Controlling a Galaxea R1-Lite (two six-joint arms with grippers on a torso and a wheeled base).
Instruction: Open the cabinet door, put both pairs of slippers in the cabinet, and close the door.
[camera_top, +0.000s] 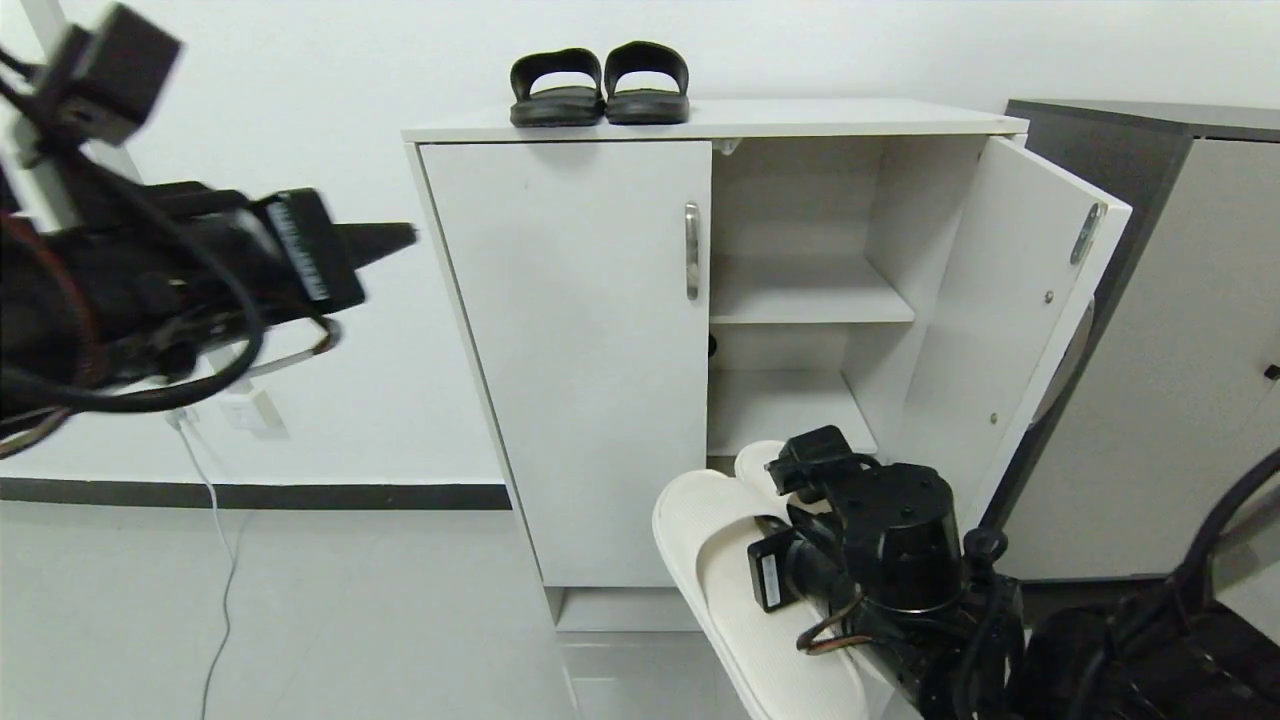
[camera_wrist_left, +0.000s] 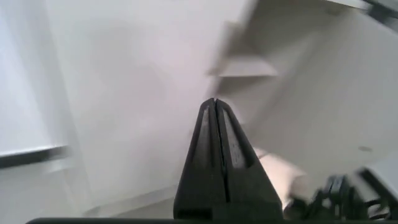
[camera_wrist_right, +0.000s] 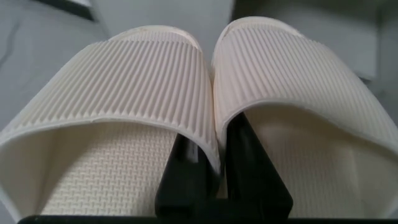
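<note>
- The white cabinet (camera_top: 850, 118) is being shown in the head view with its left door (camera_top: 570, 360) shut. Its right door (camera_top: 1000, 330) is swung wide to the right, so two shelves (camera_top: 800, 300) are being exposed.
- The white slippers (camera_top: 715, 560) are being held side by side, low and near, just before the open right half and outside the cabinet.
- Their ribbed straps (camera_wrist_right: 130, 87) and dimpled insoles (camera_wrist_right: 106, 168) are being shown close up in the right wrist view, while their place before the cabinet is being given by the head view.
- The black slippers (camera_top: 598, 90) are being left on the cabinet's top, toward its left end, side by side and touching.
- The right gripper (camera_wrist_right: 214, 171) is being kept clamped on the two straps' touching inner edges, one black finger (camera_wrist_right: 249, 168) inside each slipper.
- The left gripper (camera_top: 385, 238) is being held raised at the left, well apart from the cabinet. In the left wrist view its fingers (camera_wrist_left: 205, 143) are being pressed flat together, with the shut door beyond them.
</note>
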